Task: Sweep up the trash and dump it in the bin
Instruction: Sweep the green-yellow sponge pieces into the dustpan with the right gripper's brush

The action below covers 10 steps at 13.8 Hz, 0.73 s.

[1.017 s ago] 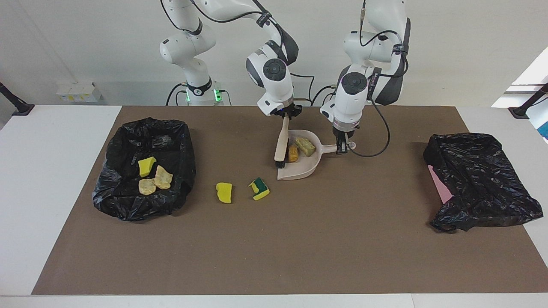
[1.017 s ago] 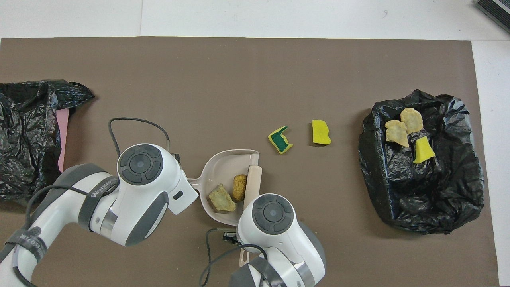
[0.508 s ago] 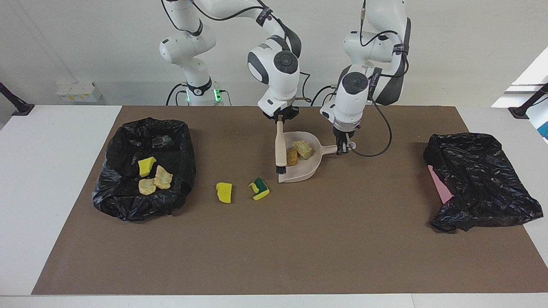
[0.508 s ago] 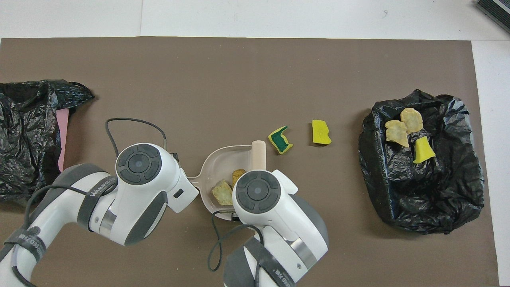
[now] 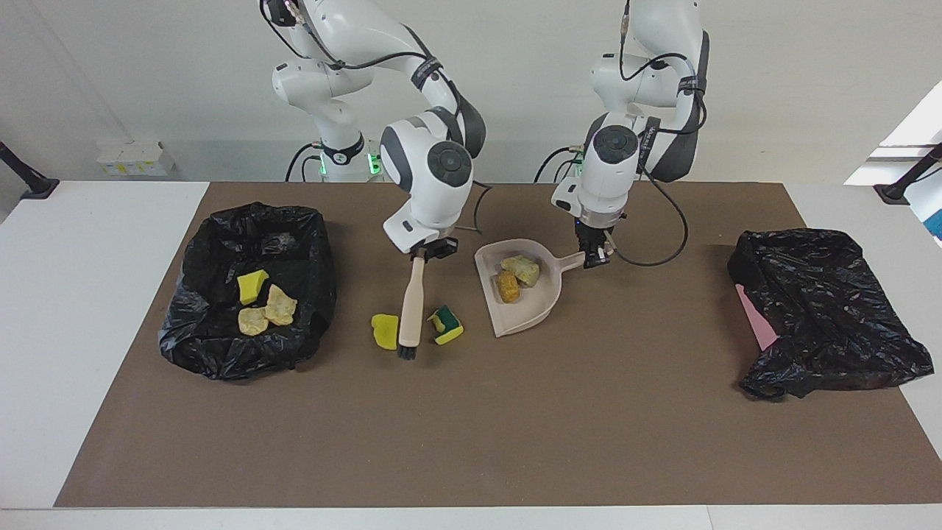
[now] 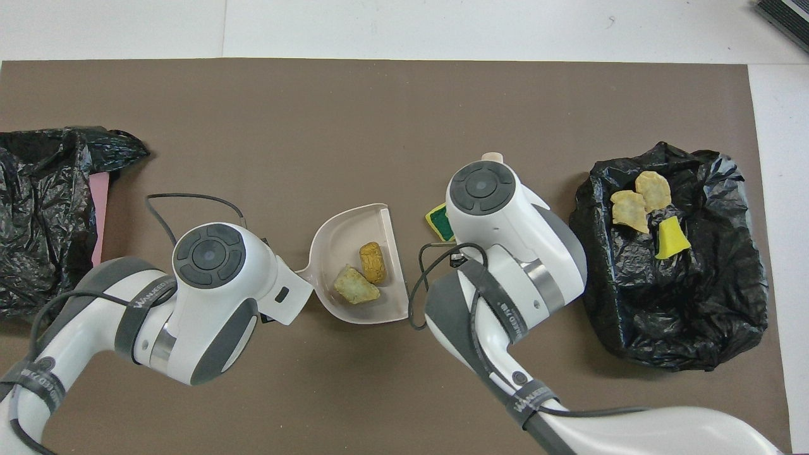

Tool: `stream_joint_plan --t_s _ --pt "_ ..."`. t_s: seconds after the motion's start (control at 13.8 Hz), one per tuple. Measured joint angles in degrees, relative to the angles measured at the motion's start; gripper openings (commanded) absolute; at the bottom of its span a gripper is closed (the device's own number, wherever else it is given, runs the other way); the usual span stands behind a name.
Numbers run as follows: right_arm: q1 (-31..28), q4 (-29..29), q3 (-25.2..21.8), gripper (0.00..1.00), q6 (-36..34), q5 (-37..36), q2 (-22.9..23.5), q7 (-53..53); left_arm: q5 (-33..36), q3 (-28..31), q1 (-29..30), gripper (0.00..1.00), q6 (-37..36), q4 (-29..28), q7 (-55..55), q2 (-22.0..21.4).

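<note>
Nearest the robots, the left hand [image 5: 595, 256] is clenched on the handle of the beige plastic dustpan [image 5: 546, 302], a smooth scoop with a straight front lip. In the pan lie a brown ribbed lump [image 5: 506, 285] and a beige crumbly chunk [image 5: 521, 269], touching each other. The right hand [image 5: 429, 251] grasps the top of the pale wooden brush [image 5: 411, 309], whose dark bristles point down between two scraps on the brown mat [image 5: 471, 427] covering the surface: a yellow sponge bit [image 5: 384, 330] and a yellow-green sponge [image 5: 446, 324], both farther from the robots than the pan.

Toward the right arm's end, the crinkled black-lined bin [image 5: 221, 353] holds one yellow sponge piece [image 5: 252, 285] and two beige chunks [image 5: 267, 311]. A second black bag [image 5: 831, 316], with a pink edge showing, lies at the left arm's end.

In the overhead view the right arm hides the yellow bit and most of the green sponge; the left hand is covered there.

Since a second ago the brush has left the pan's side, and the pan has turned and shifted slightly.
</note>
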Motion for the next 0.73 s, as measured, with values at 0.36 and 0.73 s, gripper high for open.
stream_joint_plan --t_s 0.36,0.73 --pt "-6.90 0.23 -0.22 0.00 -0.34 -4.54 1.45 -10.25 0.00 0.16 0.11 0.00 -0.20 1.43 -3.81 0.63" --pt "-7.05 0.19 0.51 0.00 -0.37 -4.11 4.11 -13.64 0.00 -0.09 -0.02 0.00 -3.10 2.20 -9.03 1.13"
